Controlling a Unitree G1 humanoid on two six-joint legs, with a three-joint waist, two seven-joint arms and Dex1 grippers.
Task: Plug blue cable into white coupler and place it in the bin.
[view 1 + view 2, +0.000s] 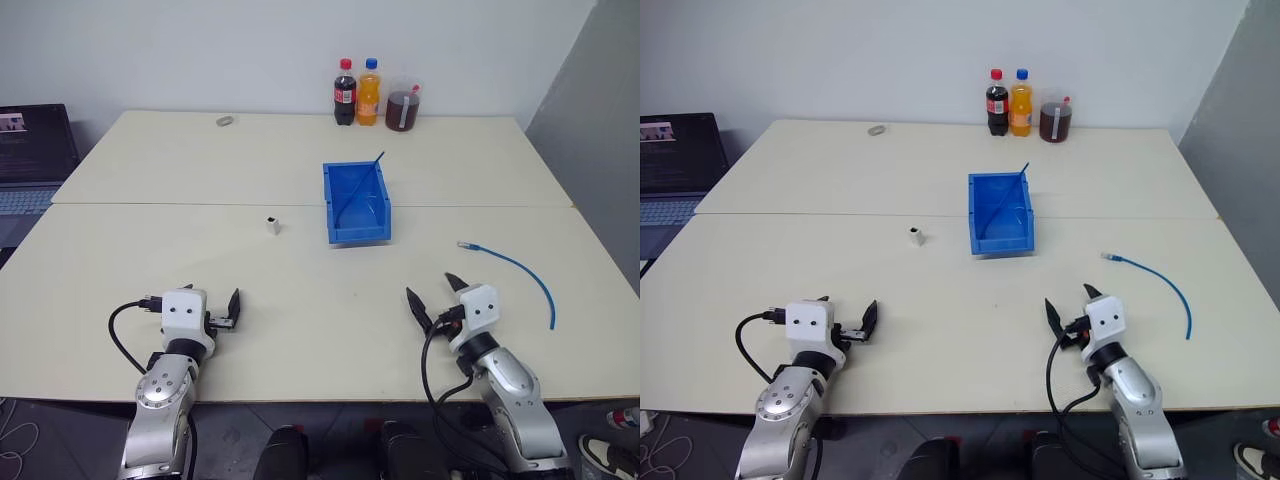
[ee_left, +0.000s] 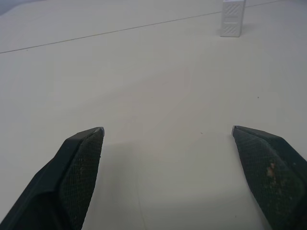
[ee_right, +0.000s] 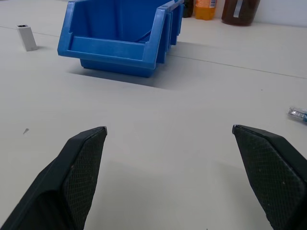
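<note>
**Both claws spread wide, nothing picked up**

Starting on the left: there's a laptop [image 1: 35,150] sitting off the table's left edge. The left gripper [image 1: 218,308] hovers low over the near part of the cream table [image 1: 300,330], its two black fingers spread wide apart with only bare tabletop between them.

Up ahead of it and a bit toward the middle stands the white coupler [image 1: 272,225], a tiny white boxy block, upright, with a dark opening in its top face. In the left wrist view it shows diagonal ribbing on its side [image 2: 233,19].

Just right of that is the bin [image 1: 355,203], bright blue plastic, rectangular, its lowered front lip facing the robot. Well apart from the coupler.

At the far edge behind the bin: a cola bottle [image 1: 345,92], an orange soda bottle [image 1: 369,92] and a jar of dark liquid [image 1: 403,104], all in a row.

The right gripper [image 1: 437,294] is also fully spread, holding nothing.

Further right lies the blue cable [image 1: 520,265], a thin light-blue cord curving in an arc on the table, the small clear plug at its left end.
</note>
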